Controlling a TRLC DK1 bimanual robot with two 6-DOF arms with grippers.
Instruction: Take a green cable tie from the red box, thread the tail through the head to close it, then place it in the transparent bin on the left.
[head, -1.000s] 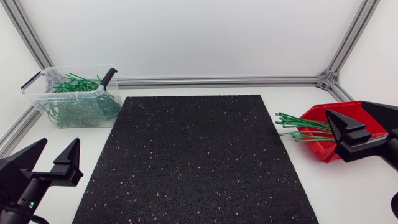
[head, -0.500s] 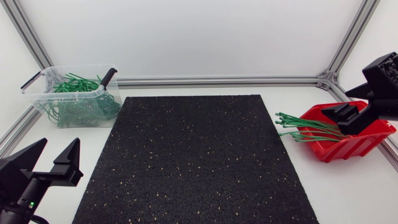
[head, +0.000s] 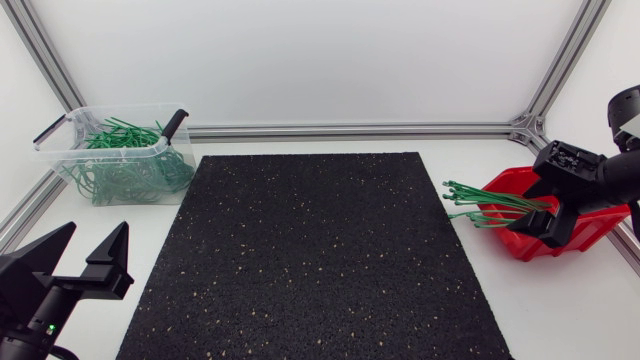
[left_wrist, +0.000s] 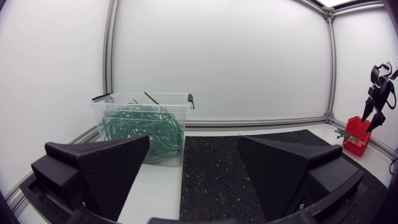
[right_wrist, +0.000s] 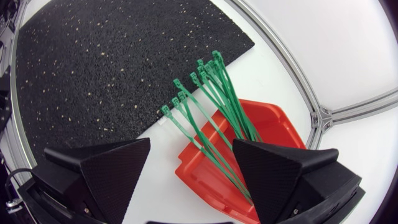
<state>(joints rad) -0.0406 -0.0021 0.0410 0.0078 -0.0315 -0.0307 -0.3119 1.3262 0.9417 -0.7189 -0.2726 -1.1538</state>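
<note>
The red box (head: 592, 224) sits at the table's right edge, with a bundle of green cable ties (head: 488, 205) sticking out of it toward the mat. My right gripper (head: 540, 218) hangs open just above the box, fingers pointing down. In the right wrist view the ties (right_wrist: 211, 106) and the red box (right_wrist: 273, 124) lie below the open gripper (right_wrist: 191, 148), untouched. The transparent bin (head: 62, 150) at the back left holds several closed green ties. My left gripper (head: 85, 262) rests open and empty at the front left; the left wrist view has the bin (left_wrist: 146, 127) ahead of it (left_wrist: 193, 168).
A black speckled mat (head: 310, 250) covers the middle of the table. Aluminium frame rails (head: 350, 130) run along the back and side edges. The bin's black handle clips stand up at its ends.
My right arm swung from the front of the red box up to the far right, then turned its gripper down over the box. The left arm stayed still.
</note>
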